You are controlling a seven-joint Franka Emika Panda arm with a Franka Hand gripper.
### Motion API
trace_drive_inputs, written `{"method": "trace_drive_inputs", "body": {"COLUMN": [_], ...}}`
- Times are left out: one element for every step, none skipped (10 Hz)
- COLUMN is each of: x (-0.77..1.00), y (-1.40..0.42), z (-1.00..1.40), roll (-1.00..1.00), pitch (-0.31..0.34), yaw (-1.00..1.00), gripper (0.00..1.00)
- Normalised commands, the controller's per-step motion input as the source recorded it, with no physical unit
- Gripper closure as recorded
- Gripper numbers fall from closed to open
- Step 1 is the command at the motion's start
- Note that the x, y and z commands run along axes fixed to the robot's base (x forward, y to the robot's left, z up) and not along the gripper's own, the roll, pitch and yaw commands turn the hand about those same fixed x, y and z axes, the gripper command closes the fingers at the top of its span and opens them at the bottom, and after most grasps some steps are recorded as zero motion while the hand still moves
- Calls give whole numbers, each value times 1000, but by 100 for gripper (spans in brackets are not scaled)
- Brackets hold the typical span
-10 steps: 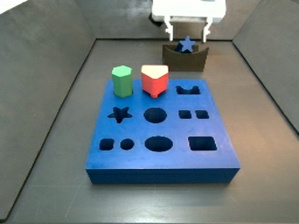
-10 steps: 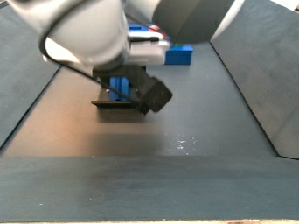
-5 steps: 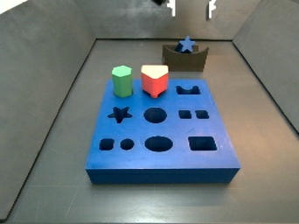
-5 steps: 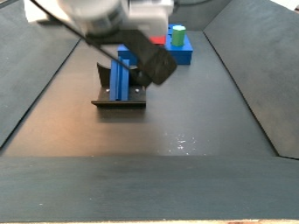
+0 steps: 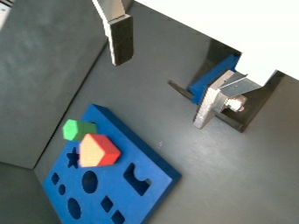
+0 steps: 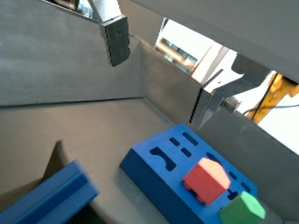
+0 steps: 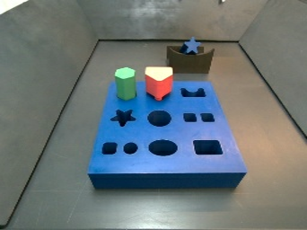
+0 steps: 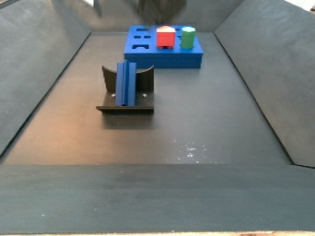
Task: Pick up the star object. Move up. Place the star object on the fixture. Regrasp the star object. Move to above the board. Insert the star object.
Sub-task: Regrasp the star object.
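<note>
The star object (image 7: 191, 45) lies in the fixture's (image 7: 192, 62) notch, well apart from the board (image 7: 168, 144). On the board's end nearest the fixture, two pegs (image 7: 126, 84) stand side by side. The gripper (image 5: 163, 74) hangs above the floor, jaws apart with nothing between them, the fixture beneath one finger (image 5: 214, 101).

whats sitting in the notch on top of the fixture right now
The star object lies in the fixture notch, its star end showing. Its underside in the notch is hidden. The gripper is open and empty above, seen in both wrist views.
</note>
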Motion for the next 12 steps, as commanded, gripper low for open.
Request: {"method": "trace_drive_inputs", "body": {"x": [-67,-25,-17,-28,-37,-48,-51,-44,-44,-35,-29,-28], "y": [-195,-30,-15,-28,-26,-25,-26,-24,-23,-21,-19,-17], "z": [76,-15,21,23,16,16,15,1,5,4,-1,0], "roll": [1000,1000,1000,1000,1000,1000,1000,1000,1000,1000,1000,1000], "pitch": [13,12,14,9,4,-3,-7,-19,-23,-32,-38,-43], "yaw": [14,14,15,15,16,18,18,20,21,21,23,24], "gripper": [0,0,0,0,0,0,0,0,0,0,0,0]}}
